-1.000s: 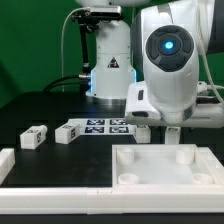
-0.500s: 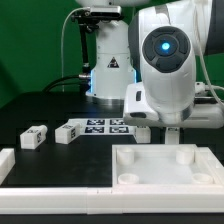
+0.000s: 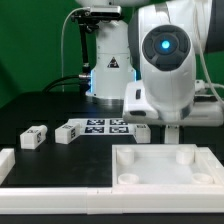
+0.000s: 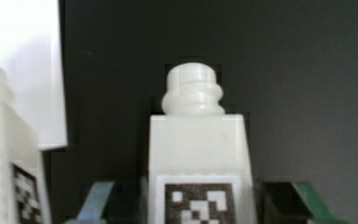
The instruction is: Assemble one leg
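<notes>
In the wrist view a white leg [image 4: 199, 150] lies flat with a rounded knob at its far end and a square tag on its face. My gripper [image 4: 199, 203] is closed on it, one finger on each side. A second leg [image 4: 5, 150] lies close beside it. In the exterior view my gripper [image 3: 172, 131] is low over the table just behind the white panel [image 3: 200, 178]. One leg [image 3: 140, 131] shows beside it. Two more legs [image 3: 35, 137] [image 3: 68, 132] lie further toward the exterior view's left.
The marker board [image 3: 100, 125] lies flat behind the legs. A white L-shaped rail [image 3: 50, 199] runs along the front and the exterior view's left. The panel has round corner sockets [image 3: 184, 155]. The robot base [image 3: 108, 60] stands at the back.
</notes>
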